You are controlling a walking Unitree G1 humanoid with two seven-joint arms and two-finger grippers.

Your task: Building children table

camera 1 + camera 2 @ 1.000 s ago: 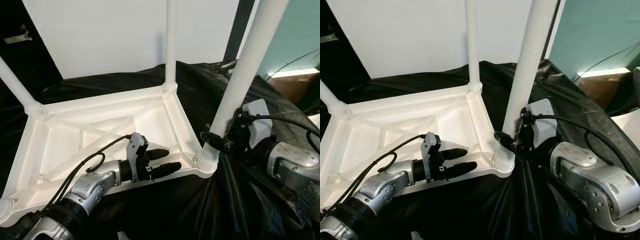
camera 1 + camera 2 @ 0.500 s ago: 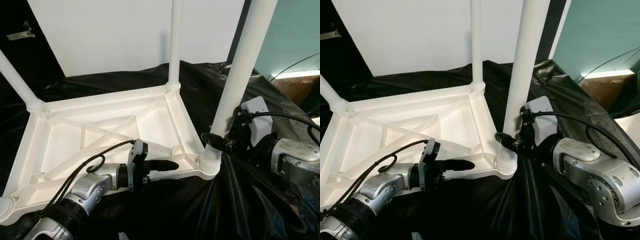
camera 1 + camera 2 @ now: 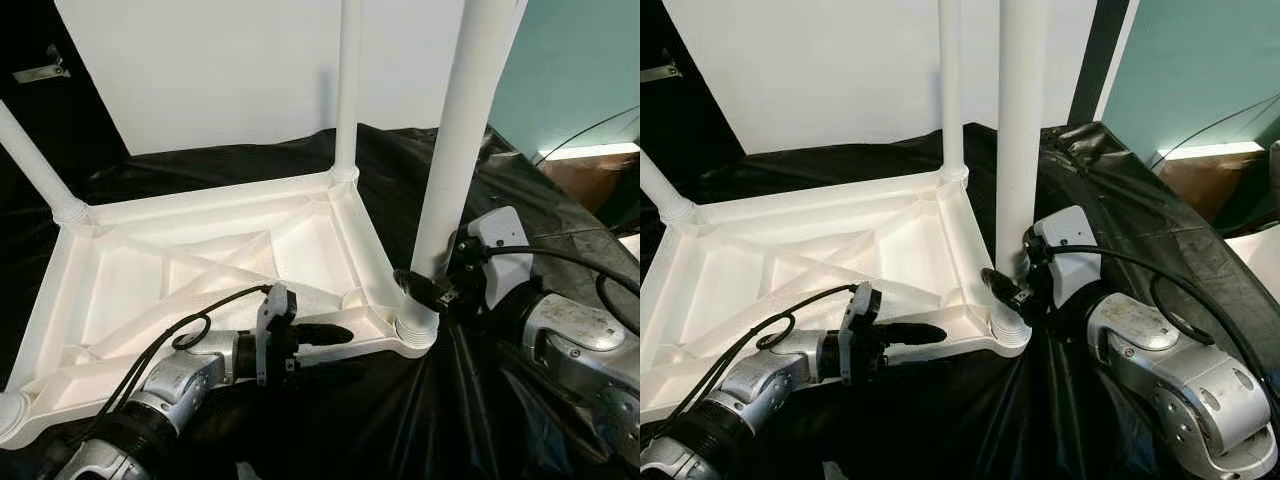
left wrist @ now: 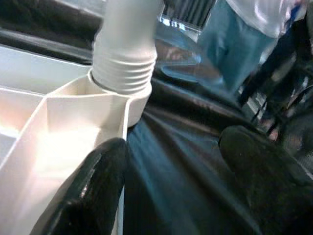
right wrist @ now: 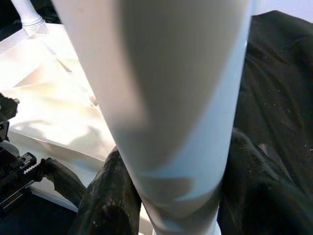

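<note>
Black sheeting [image 3: 420, 420] unchanged; right fingers [image 5: 112, 200] still grip now-straighter leg [image 3: 1020, 130], left fingers [image 4: 98, 191] spread.

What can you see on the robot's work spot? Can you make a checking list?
Surface: black plastic sheet, crinkled.
Job's things: white table top lying upside down; leg standing in its near right corner socket; other legs at other corners.
Clutter: nothing seen.
Grippers: right gripper around the leg's base; left gripper straddling the table top's near edge, fingers apart.
Cables: black cables along both arms.
Surroundings: white board, teal wall.
</note>
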